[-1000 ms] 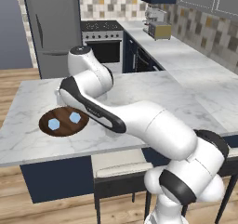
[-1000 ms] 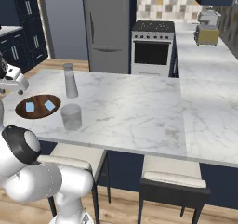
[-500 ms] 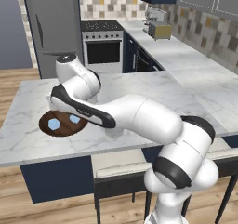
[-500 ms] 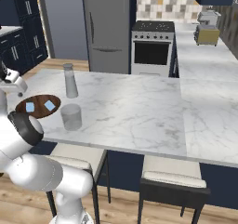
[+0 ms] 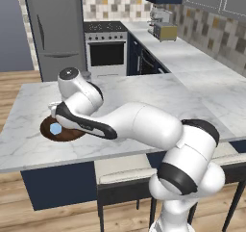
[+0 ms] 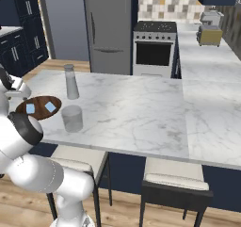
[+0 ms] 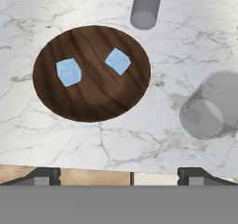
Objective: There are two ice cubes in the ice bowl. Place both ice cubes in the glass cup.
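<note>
Wooden ice bowl [image 7: 88, 102] near the counter's front edge holds both ice cubes [image 7: 69, 72] beneath my spread claw [image 7: 119, 176]; next I descend onto one, glass cup [image 7: 211, 107] waiting alongside.

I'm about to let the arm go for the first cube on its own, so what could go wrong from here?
The ice cubes are small and lie flat in the shallow ice bowl; the open gripper could nudge one away or shift the bowl. The glass cup and the grey bottle stand close by, so a sweeping carry might knock either.
</note>
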{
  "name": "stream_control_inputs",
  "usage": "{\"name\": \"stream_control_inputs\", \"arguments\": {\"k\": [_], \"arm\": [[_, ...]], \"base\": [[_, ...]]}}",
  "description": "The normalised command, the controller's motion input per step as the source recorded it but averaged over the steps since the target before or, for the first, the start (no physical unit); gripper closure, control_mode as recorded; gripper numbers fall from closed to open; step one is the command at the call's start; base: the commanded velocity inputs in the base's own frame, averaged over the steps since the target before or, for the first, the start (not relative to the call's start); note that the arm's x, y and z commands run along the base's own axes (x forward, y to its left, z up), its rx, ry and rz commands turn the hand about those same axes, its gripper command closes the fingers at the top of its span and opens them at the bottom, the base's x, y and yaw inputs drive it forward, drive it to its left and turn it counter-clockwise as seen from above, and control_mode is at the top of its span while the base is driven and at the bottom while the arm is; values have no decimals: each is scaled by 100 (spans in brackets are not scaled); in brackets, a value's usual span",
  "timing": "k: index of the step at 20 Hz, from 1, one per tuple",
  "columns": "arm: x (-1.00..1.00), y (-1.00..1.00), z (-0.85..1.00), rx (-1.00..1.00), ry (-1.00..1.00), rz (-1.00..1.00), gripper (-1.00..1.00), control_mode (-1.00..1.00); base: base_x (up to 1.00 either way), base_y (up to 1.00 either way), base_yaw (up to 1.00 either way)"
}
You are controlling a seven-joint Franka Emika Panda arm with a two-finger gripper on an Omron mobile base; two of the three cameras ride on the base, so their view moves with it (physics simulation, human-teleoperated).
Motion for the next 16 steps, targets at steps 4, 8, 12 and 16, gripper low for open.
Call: {"name": "stream_control_inputs", "arguments": {"k": [4,8,12,16], "arm": [[0,0,0,0,0,0,-100,-100],[0,0,0,0,0,0,-100,-100],[0,0,0,0,0,0,-100,-100],[3,0,0,0,0,0,-100,-100]], "base": [[0,0,0],[0,0,0],[0,0,0],[0,0,0]]}}
